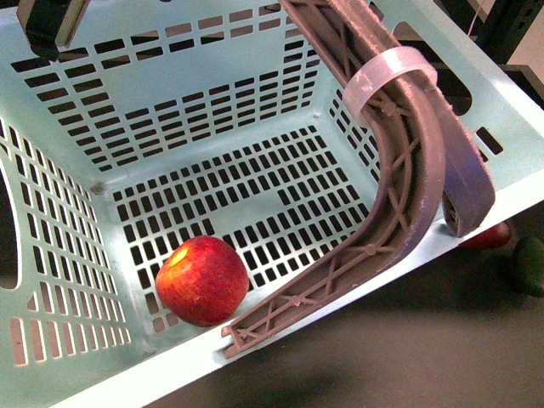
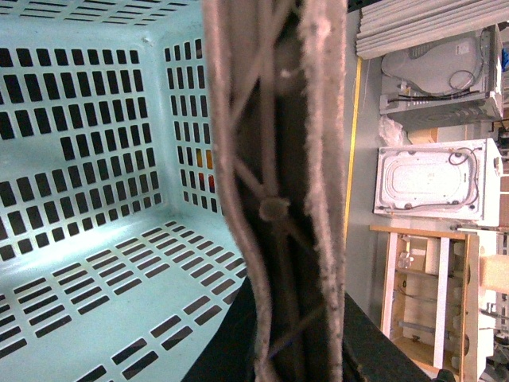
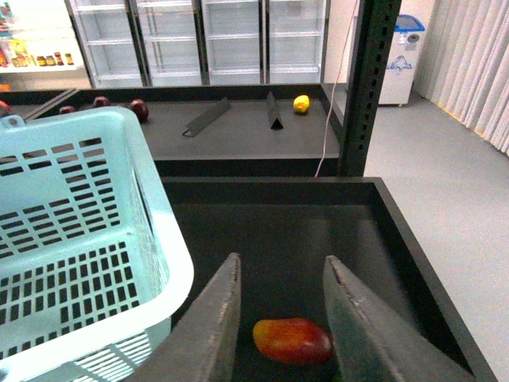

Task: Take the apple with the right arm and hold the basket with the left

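The apple (image 1: 201,280), red with a yellow patch, lies inside the tilted turquoise basket (image 1: 144,378), low in its near corner against the rim. The basket's brown-grey ribbed handle (image 1: 408,170) with a clear band curves across its right side. In the left wrist view that handle (image 2: 270,159) runs straight through my left gripper (image 2: 294,350), which is shut on it, with the basket's slotted floor (image 2: 79,239) beside it. My right gripper (image 3: 278,270) stands open outside the basket (image 3: 171,263), above a dark bin. The apple is hidden from the right wrist view.
A red-orange mango (image 3: 293,341) lies in the black bin (image 3: 413,239) below my right fingers; the front view shows it (image 1: 489,236) behind the basket rim, next to a dark green fruit (image 1: 529,265). A black post (image 3: 370,79) and a shelf with a yellow fruit (image 3: 301,103) stand beyond.
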`<control>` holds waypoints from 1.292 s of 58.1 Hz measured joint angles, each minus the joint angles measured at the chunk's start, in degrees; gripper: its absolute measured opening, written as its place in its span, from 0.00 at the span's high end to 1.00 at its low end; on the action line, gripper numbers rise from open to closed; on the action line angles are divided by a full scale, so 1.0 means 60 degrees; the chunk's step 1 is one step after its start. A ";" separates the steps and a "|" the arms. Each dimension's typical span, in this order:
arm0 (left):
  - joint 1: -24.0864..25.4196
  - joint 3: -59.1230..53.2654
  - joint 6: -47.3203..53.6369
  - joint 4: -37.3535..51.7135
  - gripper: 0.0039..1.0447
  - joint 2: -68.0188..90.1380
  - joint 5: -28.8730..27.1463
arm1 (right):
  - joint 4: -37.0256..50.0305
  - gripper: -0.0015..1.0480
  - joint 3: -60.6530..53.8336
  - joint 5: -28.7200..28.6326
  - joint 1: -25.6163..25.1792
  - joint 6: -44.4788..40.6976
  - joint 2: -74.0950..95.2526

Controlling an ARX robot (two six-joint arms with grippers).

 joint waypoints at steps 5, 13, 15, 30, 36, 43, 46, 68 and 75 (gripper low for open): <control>0.0000 0.0000 -0.0007 0.0000 0.93 0.0000 0.0004 | 0.0000 0.48 0.0000 0.0000 0.0000 0.0000 0.0000; 0.0000 0.0000 -0.0004 0.0000 0.93 0.0000 -0.0004 | 0.0004 0.19 0.0000 0.0000 0.0000 0.0000 0.0000; 0.0000 0.0000 -0.0004 0.0000 0.93 0.0000 -0.0004 | 0.0000 0.14 0.0000 0.0000 0.0000 0.0000 0.0000; -0.0062 -0.0991 -0.1625 0.4331 0.94 0.0171 -0.1523 | 0.0000 0.08 0.0000 0.0004 0.0000 0.0004 -0.0007; 0.0273 -0.0980 -0.2065 0.4550 0.94 0.0171 -0.1552 | 0.0000 0.08 0.0000 0.0000 0.0000 0.0004 -0.0007; 0.1067 -0.1038 -0.2973 0.4390 0.94 0.0171 -0.1515 | 0.0000 0.08 0.0000 0.0000 0.0000 0.0004 -0.0007; 0.1504 -0.1173 -0.3173 0.4360 0.94 0.0171 -0.1610 | 0.0000 0.08 0.0000 0.0004 0.0000 0.0004 -0.0007; 0.4590 -0.1483 -0.4044 0.3690 0.94 0.1297 -0.2983 | 0.0000 0.08 0.0000 0.0000 0.0000 0.0004 -0.0007; 0.4816 -0.1490 -0.4543 0.3585 0.94 0.1953 -0.2940 | 0.0000 0.08 0.0000 0.0004 0.0000 0.0004 -0.0007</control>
